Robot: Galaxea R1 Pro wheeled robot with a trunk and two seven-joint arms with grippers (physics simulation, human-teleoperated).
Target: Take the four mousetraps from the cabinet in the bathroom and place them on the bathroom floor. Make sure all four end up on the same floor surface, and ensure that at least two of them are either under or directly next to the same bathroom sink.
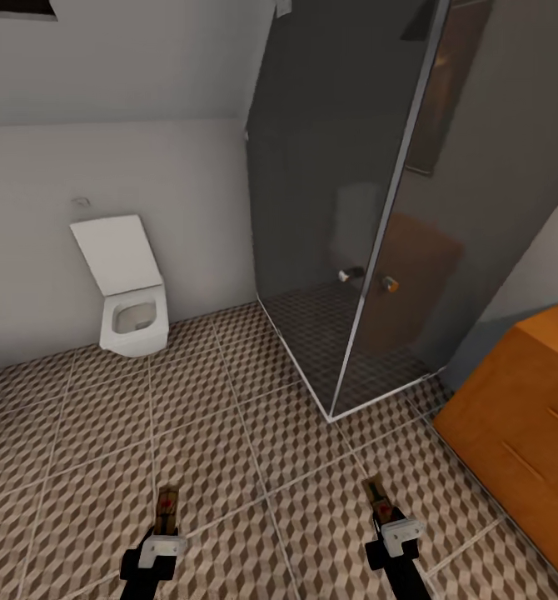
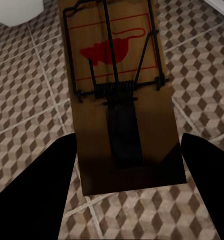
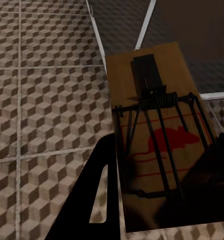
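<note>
a mousetrap (image 2: 123, 95) is clamped between the jaws of the left gripper (image 1: 161, 533), and a second mousetrap (image 3: 159, 140) is clamped in the right gripper (image 1: 390, 521); both are carried above the bathroom floor (image 1: 229, 433), neither yet set down. each trap is a flat rectangular wooden board, brown and matte, printed with a red mouse figure inside a thin red outline, with a dark wire bar, a coiled spring and a black tongue across it. the carrying step is judged to be in hand, with two traps in transit. since no sink is seen from here, the next move is judged to call for a turn of the base toward the basin, then a lowering of the boards flat onto the tiles beside or beneath it.

the floor is laid in large square tiles with a brown, beige and cream cube print and pale grout. the orange-brown cabinet (image 1: 520, 417) with slim bar handles is seen at the right, beside a dark glass shower enclosure (image 1: 346, 208) with a pale metal frame. a white, angular toilet (image 1: 129, 300) is mounted against the plain pale wall.
</note>
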